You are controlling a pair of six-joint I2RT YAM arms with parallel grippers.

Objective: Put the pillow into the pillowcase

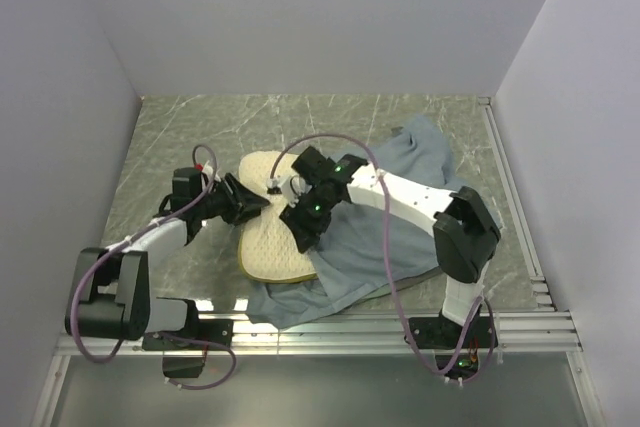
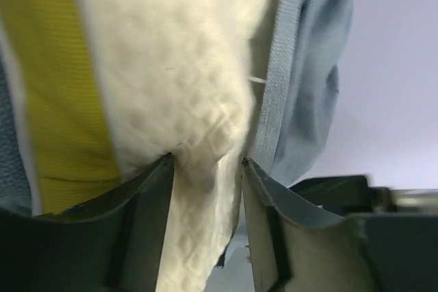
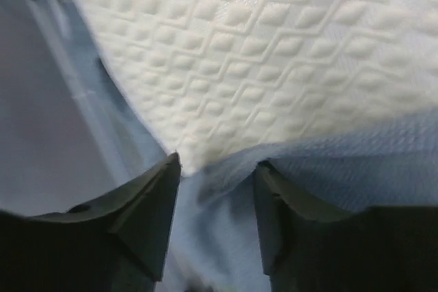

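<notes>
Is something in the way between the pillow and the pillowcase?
Nothing visible is. The pillow touches the pillowcase edge directly; the left gripper is over the pillow's left part and the right gripper sits right at that edge.

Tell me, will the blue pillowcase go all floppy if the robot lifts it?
Probably floppy: the pillowcase lies in soft rumpled folds and drapes over one side of the pillow. It is likely light, since the cloth looks thin at its edge. If pushed, it would probably bunch up rather than slide in one piece.
</notes>
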